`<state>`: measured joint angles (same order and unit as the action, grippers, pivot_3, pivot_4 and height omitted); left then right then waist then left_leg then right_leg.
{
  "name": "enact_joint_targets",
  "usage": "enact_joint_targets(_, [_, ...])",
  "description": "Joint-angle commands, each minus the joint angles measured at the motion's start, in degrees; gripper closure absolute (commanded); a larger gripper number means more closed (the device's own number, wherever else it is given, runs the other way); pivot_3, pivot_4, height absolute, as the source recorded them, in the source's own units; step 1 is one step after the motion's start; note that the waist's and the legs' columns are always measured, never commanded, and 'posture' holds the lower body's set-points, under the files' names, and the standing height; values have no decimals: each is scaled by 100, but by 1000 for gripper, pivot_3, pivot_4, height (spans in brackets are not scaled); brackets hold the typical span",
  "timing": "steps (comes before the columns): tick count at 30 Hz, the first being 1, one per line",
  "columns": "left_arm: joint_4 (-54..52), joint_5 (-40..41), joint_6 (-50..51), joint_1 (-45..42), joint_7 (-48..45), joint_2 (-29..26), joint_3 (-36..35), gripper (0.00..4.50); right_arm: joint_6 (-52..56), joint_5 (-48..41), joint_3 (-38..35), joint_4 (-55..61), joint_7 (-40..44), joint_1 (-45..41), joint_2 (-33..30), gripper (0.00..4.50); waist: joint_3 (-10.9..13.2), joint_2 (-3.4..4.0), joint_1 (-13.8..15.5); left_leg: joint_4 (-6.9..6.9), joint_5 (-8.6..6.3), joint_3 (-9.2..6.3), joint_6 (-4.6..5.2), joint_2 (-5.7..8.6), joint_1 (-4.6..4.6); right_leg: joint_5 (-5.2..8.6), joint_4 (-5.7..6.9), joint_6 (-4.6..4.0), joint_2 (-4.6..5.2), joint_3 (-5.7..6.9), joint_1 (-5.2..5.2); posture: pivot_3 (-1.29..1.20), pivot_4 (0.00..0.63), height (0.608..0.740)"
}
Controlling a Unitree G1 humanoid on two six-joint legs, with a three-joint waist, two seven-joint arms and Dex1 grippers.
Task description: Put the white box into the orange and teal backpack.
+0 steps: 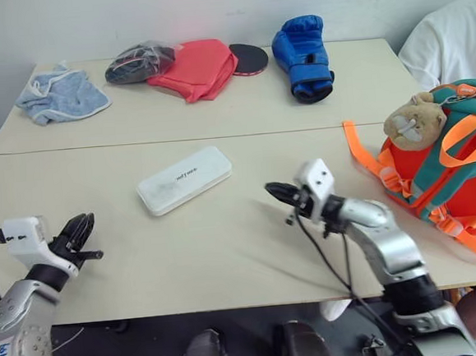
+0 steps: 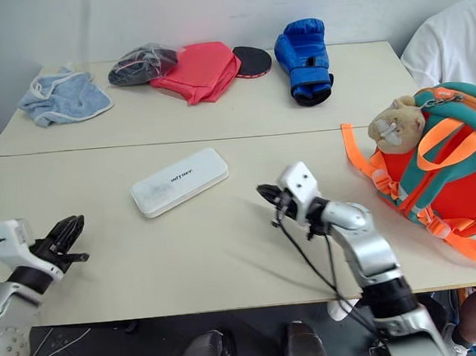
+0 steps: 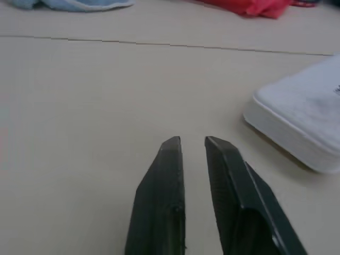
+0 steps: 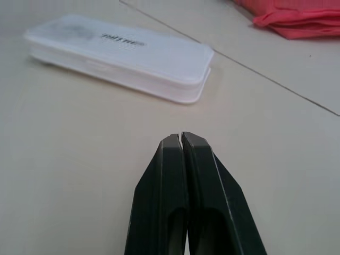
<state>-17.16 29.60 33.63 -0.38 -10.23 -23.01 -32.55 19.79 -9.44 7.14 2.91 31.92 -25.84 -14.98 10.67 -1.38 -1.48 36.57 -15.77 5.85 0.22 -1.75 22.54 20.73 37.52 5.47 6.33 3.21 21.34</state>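
The white box [image 1: 184, 179] lies flat on the beige table [image 1: 228, 261], well to the left of the orange and teal backpack [image 1: 457, 185] that slumps at the table's right edge. The right gripper [image 1: 277, 193], fingers pressed together and empty, points at the box from its near right. The left gripper [image 1: 79, 233], nearly closed and empty, hangs off the box's near left. The box looks rigid, light and smooth-skinned, so likely slippery; pinching across its narrow width near the middle seems the safest hold.
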Motion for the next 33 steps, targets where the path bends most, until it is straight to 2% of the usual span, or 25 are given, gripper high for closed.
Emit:
enact_joint_targets(1, [50, -473, 71, -455, 655, 77, 376, 4469, -115, 479, 94, -564, -809, -448, 376, 4500, -8, -12, 1, 5, 0, 0, 1, 0, 1, 0, 0, 0, 0, 1, 0, 0, 150, 740])
enact_joint_targets(6, [132, -888, 278, -936, 1269, 307, 740, 4469, -421, 907, 91, -1672, -1504, -1151, 786, 4500, -10, -17, -30, 42, 0, -5, 1, -5, 41, 0, 22, 0, -3, 21, 24, 0, 150, 740])
enact_joint_targets(11, [83, -1022, 723, -1146, 1752, 744, 947, 4469, -794, 1134, 219, -2808, -1669, -1625, 1065, 4500, -10, -17, -55, 48, -2, -4, 3, -6, 50, 0, 19, 0, -1, 34, 26, 0, 150, 740])
enact_joint_targets(17, [-257, -1235, 1058, -992, 1909, 808, 1062, 4469, -1767, 1327, 388, -4349, -1511, -2393, 1437, 4500, -10, -17, -103, 50, 1, -6, -1, -12, 50, 0, 22, 0, -4, 41, 27, 0, 150, 740])
enact_joint_targets(22, [-489, -1149, 1212, -985, 1781, 871, 1087, 4469, -2336, 1422, 415, -5169, -1389, -2670, 1554, 4500, -10, -17, -141, 50, 1, -10, -2, -12, 53, 0, 21, 0, -3, 44, 27, 0, 150, 740])
enact_joint_targets(29, [-668, -1235, 1252, -925, 1566, 738, 1181, 4469, -2737, 1426, 430, -5092, -862, -2550, 1405, 4500, -10, -17, -158, 51, 1, -16, -2, -10, 55, 0, 21, 0, -2, 47, 25, 0, 150, 740])
enact_joint_targets(33, [-964, -1212, 1158, -406, 997, 340, 1259, 4469, -2681, 1332, 697, -3862, 14, -1869, 1112, 4500, -10, -15, -180, 44, -2, -18, -7, -10, 55, 0, 16, 0, -2, 48, 26, 0, 150, 740])
